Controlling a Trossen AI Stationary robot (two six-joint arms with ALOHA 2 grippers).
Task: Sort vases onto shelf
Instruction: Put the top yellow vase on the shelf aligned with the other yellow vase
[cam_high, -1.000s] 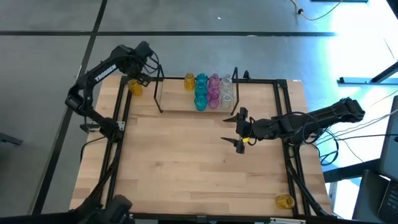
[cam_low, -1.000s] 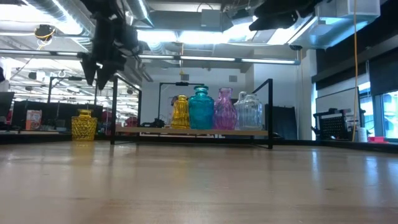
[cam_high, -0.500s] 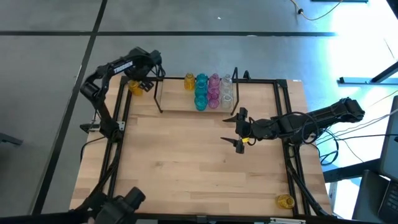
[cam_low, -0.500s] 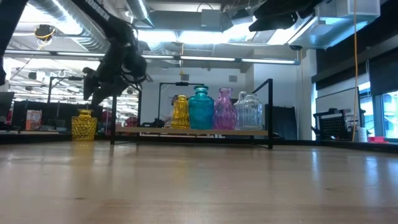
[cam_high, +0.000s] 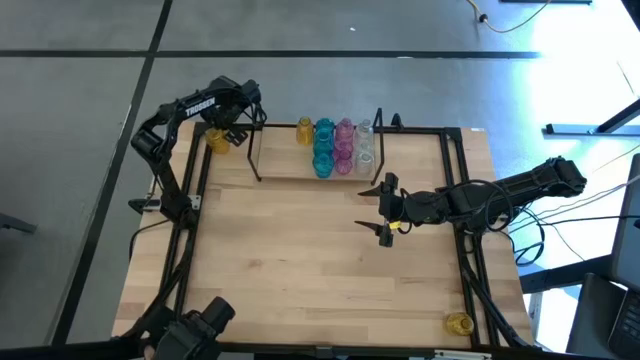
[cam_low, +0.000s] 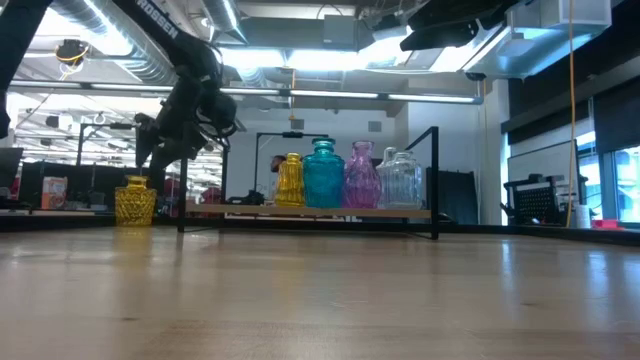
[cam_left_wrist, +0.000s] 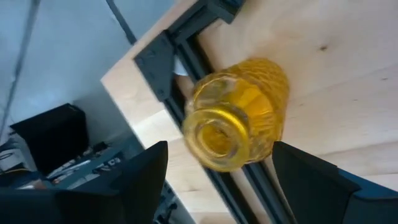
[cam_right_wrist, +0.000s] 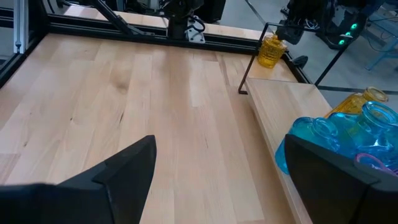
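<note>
A yellow vase stands upright on its base at the table's far left corner, beside the black frame rail. My left gripper hangs open just above it, slanting down; in the left wrist view its fingers stand on either side of the yellow vase's mouth, apart from it. The shelf at the far middle carries yellow, teal, pink and clear vases on its right half. My right gripper waits open over the table, right of centre.
Another yellow vase lies at the table's near right corner. Black wire uprights close the shelf's short ends. The shelf's left half and the wide wooden tabletop in front of it are bare.
My left gripper has come down toward the yellow vase at the far left corner and tipped to a flatter slant; it stays open. In the last half second it has barely moved. The vase has kept still.
</note>
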